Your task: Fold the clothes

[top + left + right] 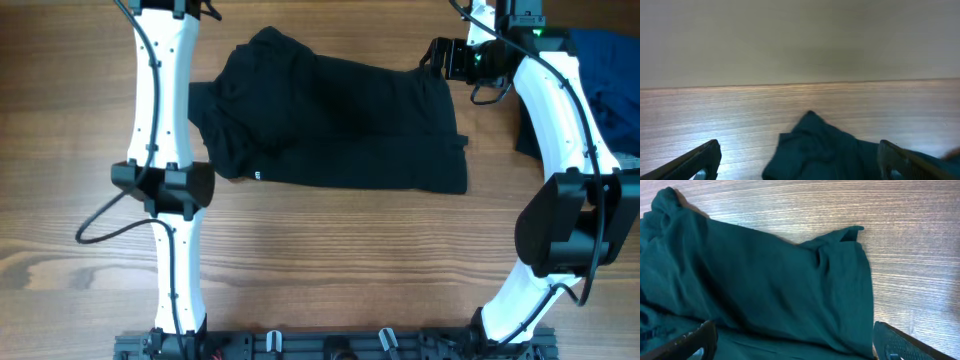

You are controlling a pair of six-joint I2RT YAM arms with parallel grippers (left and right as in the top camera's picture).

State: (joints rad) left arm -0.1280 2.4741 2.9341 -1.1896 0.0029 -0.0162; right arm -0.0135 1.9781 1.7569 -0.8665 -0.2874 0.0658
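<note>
Left hand (800, 150), right hand (795, 330): wide, empty

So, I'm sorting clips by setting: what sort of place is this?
Likely a robotics lab workbench, not a home: left arm and right arm at a wooden table, a dark green garment laid out.

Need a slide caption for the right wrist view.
Open right fingers above the dark green garment spread on the wooden table.
</note>
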